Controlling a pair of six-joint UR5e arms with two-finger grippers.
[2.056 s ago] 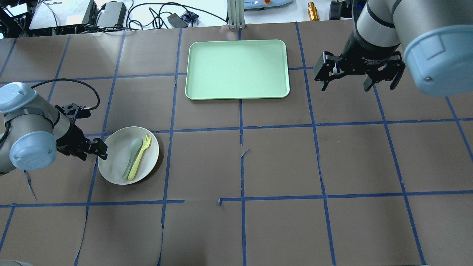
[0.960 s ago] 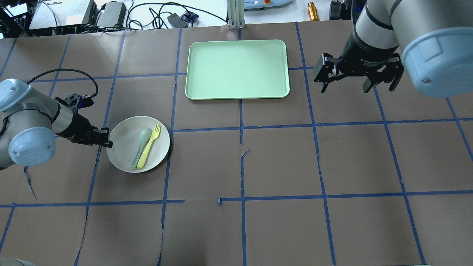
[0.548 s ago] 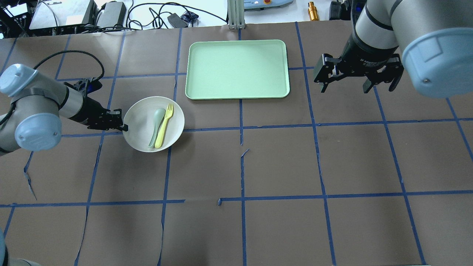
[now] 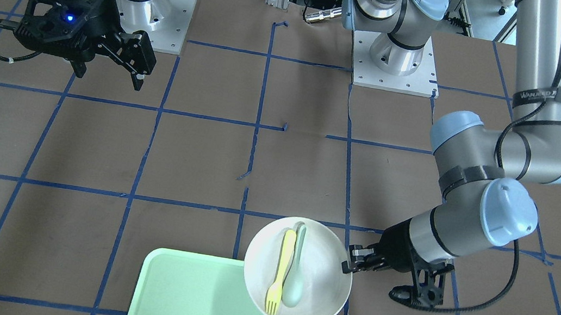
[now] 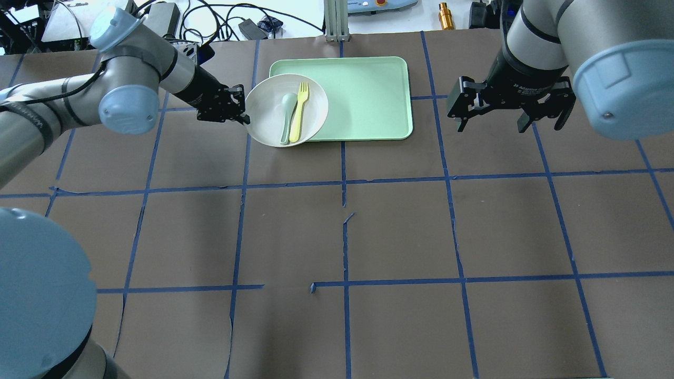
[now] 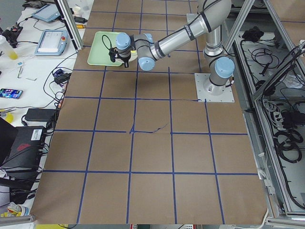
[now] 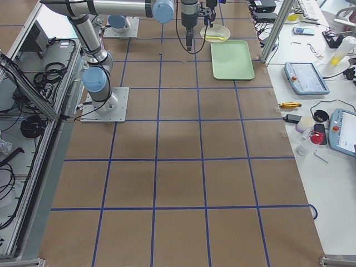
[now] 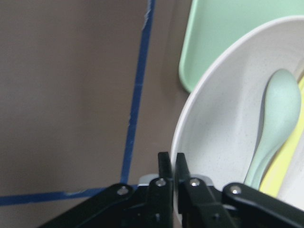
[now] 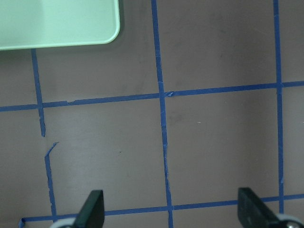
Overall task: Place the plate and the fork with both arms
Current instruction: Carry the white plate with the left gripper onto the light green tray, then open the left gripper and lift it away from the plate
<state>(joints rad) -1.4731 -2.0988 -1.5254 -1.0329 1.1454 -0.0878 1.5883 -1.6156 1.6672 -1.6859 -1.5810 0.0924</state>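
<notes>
The off-white plate [image 5: 274,113] is held in the air over the left end of the light-green tray [image 5: 358,100]. The pale-yellow fork [image 5: 298,110] lies in it beside a grey-green spoon [image 5: 287,116]. My left gripper [image 5: 243,110] is shut on the plate's left rim; the left wrist view shows the pinched rim [image 8: 183,142]. In the front view the plate [image 4: 314,288], the fork [image 4: 279,278] and the left gripper [image 4: 348,260] show over the tray's corner [image 4: 173,296]. My right gripper [image 5: 508,113] is open and empty, raised to the right of the tray.
The table is brown paper with a blue tape grid. Cables, boxes and a metal post [image 5: 336,21] lie beyond its far edge. The right wrist view shows the tray's corner [image 9: 71,23] and bare table.
My left arm carried the plate with fork and spoon from the table's left side up and to the far right, over the tray's left end. The right arm stayed put.
</notes>
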